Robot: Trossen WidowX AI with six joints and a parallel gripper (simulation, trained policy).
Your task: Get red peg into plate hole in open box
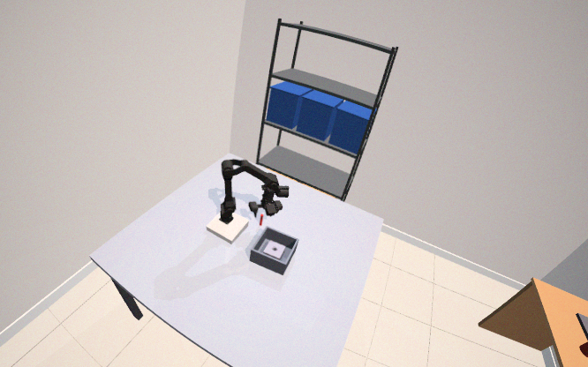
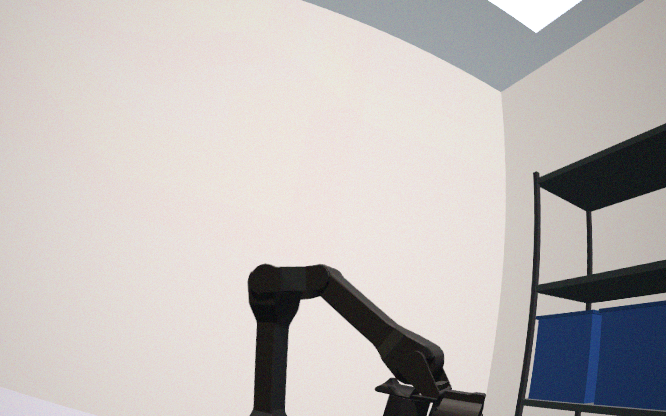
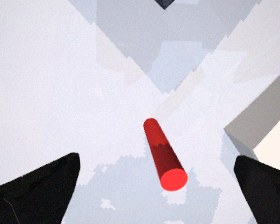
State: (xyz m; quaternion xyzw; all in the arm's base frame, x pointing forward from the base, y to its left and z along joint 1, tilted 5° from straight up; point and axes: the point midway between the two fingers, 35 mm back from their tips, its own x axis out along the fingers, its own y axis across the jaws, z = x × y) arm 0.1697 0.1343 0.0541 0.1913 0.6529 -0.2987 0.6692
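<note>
The jaws stand released, spread wide with nothing clasped; their black fingers (image 1: 253, 207) enter the wrist view at lower left and lower right. Between them in that picture, near lower centre, lies the red peg (image 1: 261, 220) (image 3: 158, 145), untouched. It appears to stand on end on the surface (image 1: 173, 255) (image 3: 31, 75), its bright end face toward the camera and its far end leaning up and slightly left in the frame. So the approach looks to be down along its long axis, centring before closing; an off-centre finger could tip it. In the top view, the open box (image 1: 267, 263) lies just below and right of the peg.
</note>
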